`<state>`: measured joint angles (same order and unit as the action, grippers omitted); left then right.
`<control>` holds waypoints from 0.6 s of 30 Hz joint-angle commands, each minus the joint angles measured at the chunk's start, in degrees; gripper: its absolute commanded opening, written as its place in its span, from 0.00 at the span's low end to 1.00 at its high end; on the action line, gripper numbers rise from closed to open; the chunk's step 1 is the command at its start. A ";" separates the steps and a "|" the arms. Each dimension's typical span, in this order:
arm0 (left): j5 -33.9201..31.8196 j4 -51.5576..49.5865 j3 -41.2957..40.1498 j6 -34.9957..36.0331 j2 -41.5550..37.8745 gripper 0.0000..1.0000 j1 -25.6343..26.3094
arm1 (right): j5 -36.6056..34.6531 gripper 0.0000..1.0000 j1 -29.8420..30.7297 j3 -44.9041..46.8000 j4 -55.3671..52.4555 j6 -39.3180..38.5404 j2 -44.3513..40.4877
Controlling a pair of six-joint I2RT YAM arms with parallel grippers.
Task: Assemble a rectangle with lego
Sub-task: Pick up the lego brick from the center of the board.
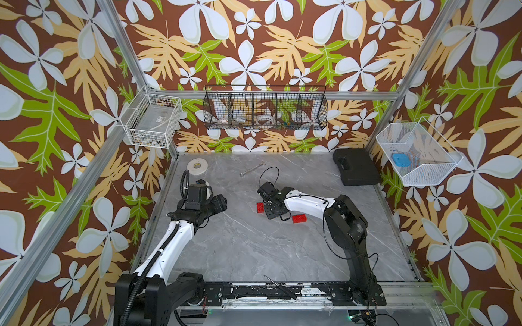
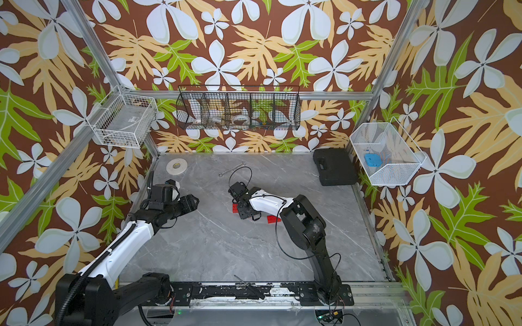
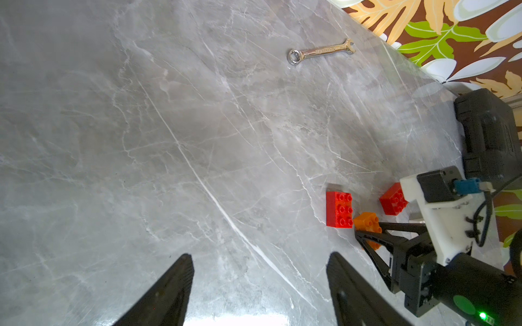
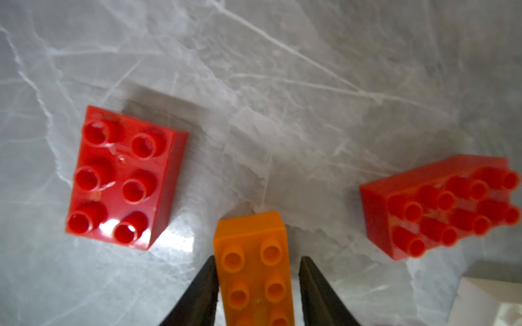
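My right gripper point(image 4: 257, 258) stands low over the table with an orange lego brick point(image 4: 254, 268) between its fingers. One finger touches the brick and a thin gap shows at the other. A red six-stud brick point(image 4: 121, 177) lies to one side, and a longer red brick point(image 4: 440, 209) to the other, both loose on the table. In both top views only the red bricks point(image 1: 260, 208) point(image 1: 301, 218) show beside the right gripper point(image 1: 269, 213). My left gripper point(image 3: 260, 255) hovers open and empty at the table's left point(image 1: 217, 203). No rectangle is in view.
A wrench point(image 1: 252, 170), a tape roll point(image 1: 197, 164) and a black case point(image 1: 356, 166) lie along the back of the table. A screwdriver point(image 1: 279, 286) rests at the front edge. Wire baskets hang on the walls. A white corner point(image 4: 485, 302) shows beside the longer red brick.
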<state>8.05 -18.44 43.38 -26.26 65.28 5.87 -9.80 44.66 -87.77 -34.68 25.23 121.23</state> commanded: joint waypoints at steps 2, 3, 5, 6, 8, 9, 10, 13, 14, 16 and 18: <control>0.35 0.22 0.13 0.42 -0.11 0.77 -0.07 | 1.23 0.37 -0.02 -0.07 -0.67 0.48 0.33; 0.23 0.23 0.13 0.42 -0.16 0.77 -0.07 | 1.53 0.34 -0.04 -0.04 -0.62 0.76 0.26; 0.08 0.24 0.13 0.40 -0.28 0.77 -0.06 | 1.98 0.27 0.03 0.01 -0.67 1.28 -0.09; 0.04 0.15 0.16 0.36 -0.32 0.77 -0.07 | 2.07 0.26 0.08 0.06 -0.73 1.69 -0.58; -0.06 0.18 0.14 0.32 -0.46 0.77 -0.07 | 1.85 0.25 0.35 0.54 -1.04 2.57 -1.61; -0.13 0.19 0.16 0.28 -0.50 0.77 -0.07 | 1.72 0.25 0.59 0.89 -1.26 3.52 -2.31; -0.14 0.23 0.13 0.25 -0.63 0.77 -0.07 | 2.03 0.25 0.80 1.53 -1.27 4.61 -3.14; -0.19 0.24 0.13 0.16 -0.81 0.77 -0.07 | 3.95 0.25 1.75 4.13 -0.85 8.07 -5.68; -0.20 0.08 0.13 0.16 -0.87 0.77 -0.07 | 4.68 0.25 2.01 5.00 -0.54 9.26 -6.43; -0.31 0.11 0.13 0.07 -0.94 0.77 -0.07 | 7.45 0.24 2.20 7.39 1.13 12.50 -8.08; -0.30 0.11 0.13 0.07 -1.03 0.77 -0.03 | 9.95 0.23 2.50 9.48 3.27 15.32 -9.21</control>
<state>7.97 -18.55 43.38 -26.26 64.53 5.87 -3.81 46.92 -79.83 -33.65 34.87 113.10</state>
